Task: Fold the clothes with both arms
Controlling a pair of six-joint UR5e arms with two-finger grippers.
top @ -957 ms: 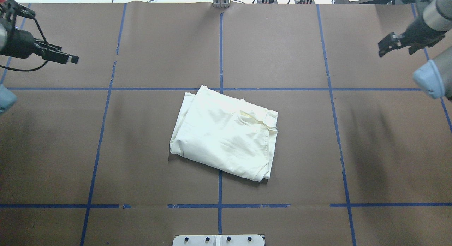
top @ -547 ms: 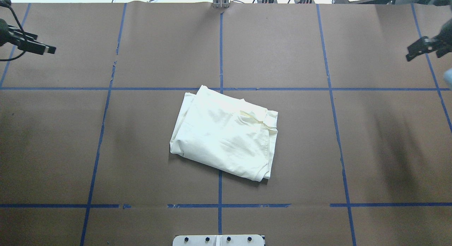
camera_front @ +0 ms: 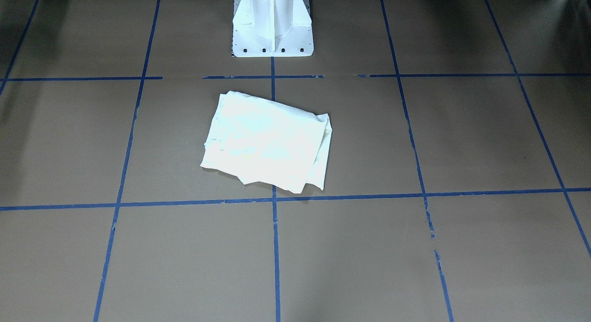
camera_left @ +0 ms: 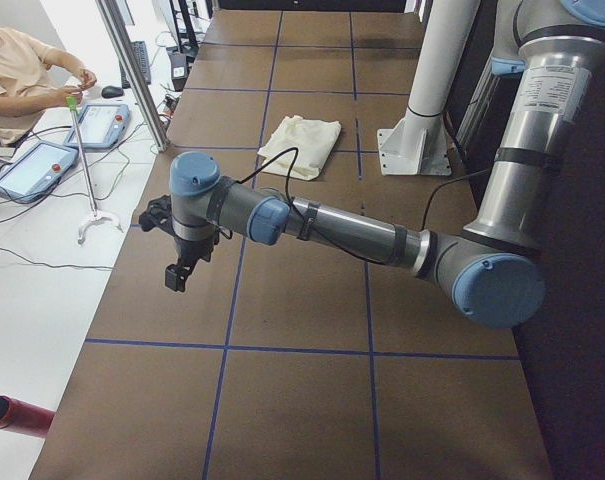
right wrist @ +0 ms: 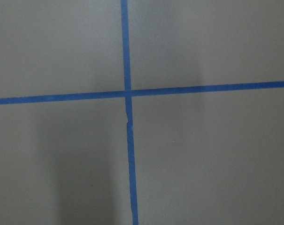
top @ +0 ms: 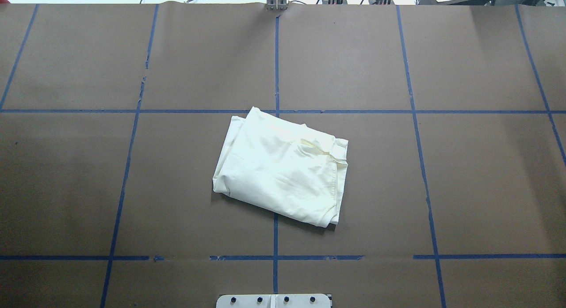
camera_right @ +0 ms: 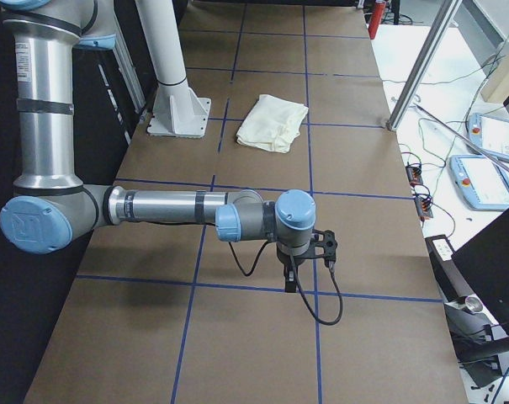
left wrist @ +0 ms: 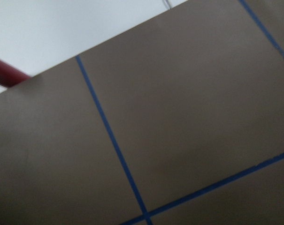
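Note:
The cream shirt [top: 281, 169] lies folded into a compact rectangle, plain side up, near the middle of the brown table, with nothing touching it. It also shows in the front view [camera_front: 268, 144] and in both side views [camera_left: 300, 145] [camera_right: 273, 123]. Both arms are out of the overhead and front views. My left gripper [camera_left: 177, 272] hangs over the table's left end, far from the shirt. My right gripper [camera_right: 289, 282] hangs over the right end. The left gripper is open. I cannot tell whether the right is open or shut. The wrist views show only paper and tape, save for a red tube and white floor in the left one.
Blue tape lines [top: 276, 56] grid the brown paper. The white pedestal base [camera_front: 272, 26] stands at the robot's edge of the table. An operator [camera_left: 12, 70] sits beyond the far edge, toward the right end, beside teach pendants [camera_left: 102, 125]; a red tube [camera_left: 17, 415] lies by the left end.
Both arms have swung outward and left the overhead view, the left off its left edge and the right off its right edge. The shirt has not moved.

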